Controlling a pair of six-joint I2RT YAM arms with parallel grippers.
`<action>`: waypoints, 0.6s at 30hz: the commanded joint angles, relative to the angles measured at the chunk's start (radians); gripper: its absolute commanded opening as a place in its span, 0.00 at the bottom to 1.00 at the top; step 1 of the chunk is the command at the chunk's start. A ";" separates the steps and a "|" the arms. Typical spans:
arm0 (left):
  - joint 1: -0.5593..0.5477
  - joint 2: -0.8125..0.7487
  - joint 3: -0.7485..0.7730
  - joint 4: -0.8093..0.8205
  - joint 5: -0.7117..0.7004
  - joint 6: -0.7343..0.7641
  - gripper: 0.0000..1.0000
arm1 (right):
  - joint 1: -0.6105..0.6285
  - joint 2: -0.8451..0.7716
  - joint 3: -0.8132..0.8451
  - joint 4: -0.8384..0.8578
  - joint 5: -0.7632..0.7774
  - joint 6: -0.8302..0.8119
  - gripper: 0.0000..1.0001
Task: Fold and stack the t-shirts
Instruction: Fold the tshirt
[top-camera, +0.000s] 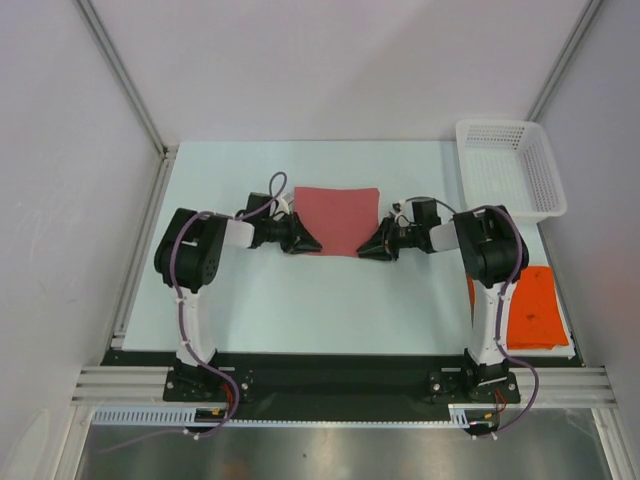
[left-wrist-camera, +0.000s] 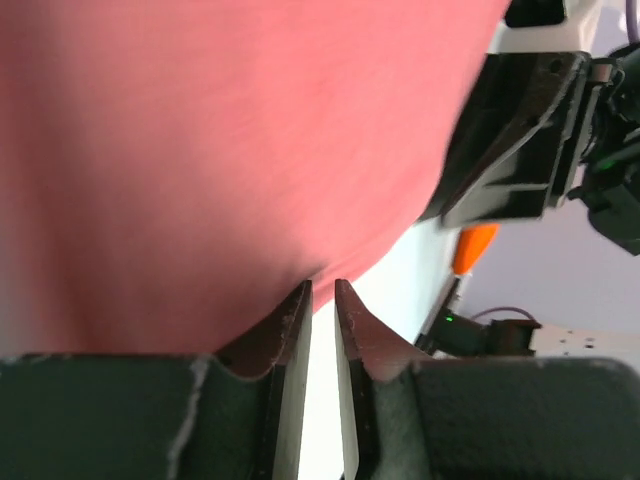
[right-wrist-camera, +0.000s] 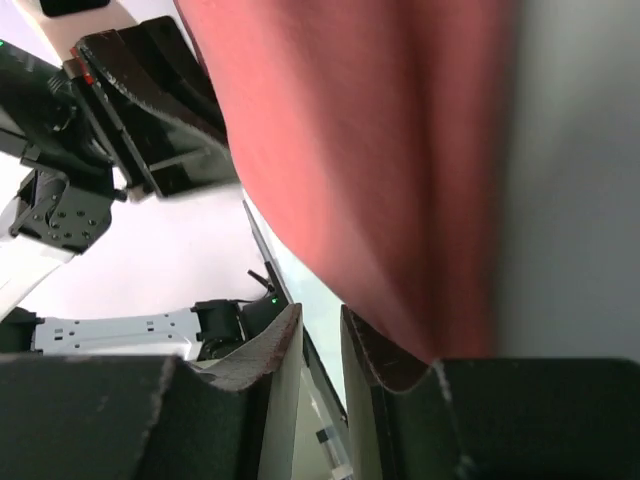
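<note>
Pink-red t-shirt (top-camera: 337, 220) folded flat at mid-table, a gripper at each near corner.

It lies as a rough rectangle on the pale table (top-camera: 300, 310), towards the far side. The orange t-shirt (top-camera: 532, 305) lies well apart at the near right edge, partly hidden by the right arm's upright link. A white basket (top-camera: 545, 185) sits at the far right corner. The left gripper (top-camera: 308, 243) meets the near left corner and the right gripper (top-camera: 370, 248) the near right corner. Each has its jaws slightly apart, with a slim pale gap showing between the fingers (left-wrist-camera: 292, 340) and the cloth edge at their tips. Both arms rise from the near edge, elbows bent outward and forearms low, pointing inward at each other.
</note>
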 joint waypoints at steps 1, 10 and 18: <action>0.108 -0.078 -0.047 -0.173 -0.141 0.223 0.22 | -0.113 -0.040 -0.082 -0.047 0.060 -0.096 0.29; 0.091 -0.515 -0.286 -0.136 -0.189 0.130 0.38 | -0.144 -0.523 -0.143 -0.545 0.220 -0.319 0.43; -0.240 -0.509 -0.519 0.418 -0.573 -0.754 0.62 | -0.130 -0.660 -0.076 -0.616 0.639 -0.201 0.53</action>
